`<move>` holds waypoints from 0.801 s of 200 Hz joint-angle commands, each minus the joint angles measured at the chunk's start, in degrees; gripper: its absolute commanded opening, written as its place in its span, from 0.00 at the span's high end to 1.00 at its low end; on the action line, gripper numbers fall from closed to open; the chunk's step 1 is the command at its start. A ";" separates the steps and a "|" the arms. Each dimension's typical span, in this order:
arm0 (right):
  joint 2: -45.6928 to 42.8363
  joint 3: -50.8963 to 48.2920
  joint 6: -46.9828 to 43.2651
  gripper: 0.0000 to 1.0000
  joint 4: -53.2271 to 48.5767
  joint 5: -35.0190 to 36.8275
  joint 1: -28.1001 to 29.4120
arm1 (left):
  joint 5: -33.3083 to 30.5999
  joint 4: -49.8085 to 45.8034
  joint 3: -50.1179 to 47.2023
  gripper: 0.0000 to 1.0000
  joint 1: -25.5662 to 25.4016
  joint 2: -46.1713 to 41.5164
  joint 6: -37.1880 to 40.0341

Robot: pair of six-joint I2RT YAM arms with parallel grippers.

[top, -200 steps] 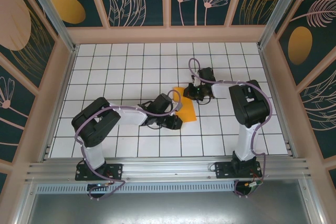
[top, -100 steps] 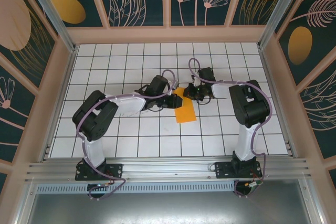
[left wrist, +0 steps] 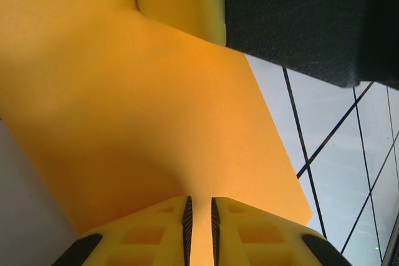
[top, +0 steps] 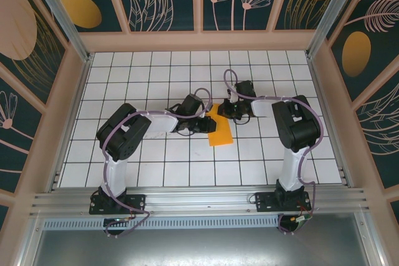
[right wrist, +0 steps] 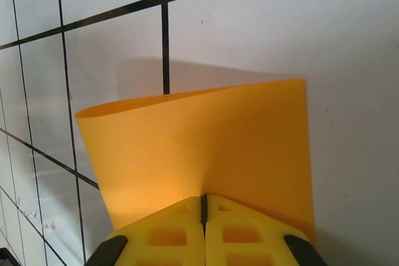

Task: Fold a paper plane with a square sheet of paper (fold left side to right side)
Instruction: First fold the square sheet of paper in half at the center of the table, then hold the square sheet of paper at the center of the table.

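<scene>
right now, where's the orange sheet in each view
top external: orange sheet near the frame centre.
left wrist: orange sheet across the left and middle.
right wrist: orange sheet, curled, lower centre.
shared landmark: black grid lines beside the sheet.

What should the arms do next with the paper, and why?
Probably press the left gripper down along the folded side of the paper to crease it: the fold bows up in a curve, and the right gripper is pressing it down.
</scene>
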 commanded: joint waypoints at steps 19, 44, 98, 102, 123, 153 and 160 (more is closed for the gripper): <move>-10.28 -3.16 -3.09 0.73 0.11 4.20 -0.36 | -1.63 0.28 -1.00 0.80 -0.35 1.40 -1.96; -19.14 -7.31 -4.10 0.65 -3.27 8.02 -0.77 | -2.08 -0.01 -1.09 0.80 -0.44 1.34 -2.12; -29.26 -21.70 1.11 0.87 -4.27 2.47 0.98 | -2.66 -0.72 -0.82 0.79 -0.51 1.03 -1.82; -29.20 -22.32 1.44 0.88 -3.81 2.12 1.24 | -2.76 -0.88 -0.82 0.79 -0.53 1.00 -1.79; -27.04 -23.21 1.96 0.89 -2.47 1.34 2.42 | -2.90 -1.50 -0.48 0.80 -0.53 1.01 -1.46; -22.46 -21.48 1.43 0.90 -3.00 1.11 3.64 | -3.07 -1.79 -0.34 0.79 -0.53 0.91 -1.43; -21.76 -21.17 1.34 0.90 -3.48 1.52 3.85 | -3.18 -1.86 -0.30 0.80 -0.52 0.82 -1.37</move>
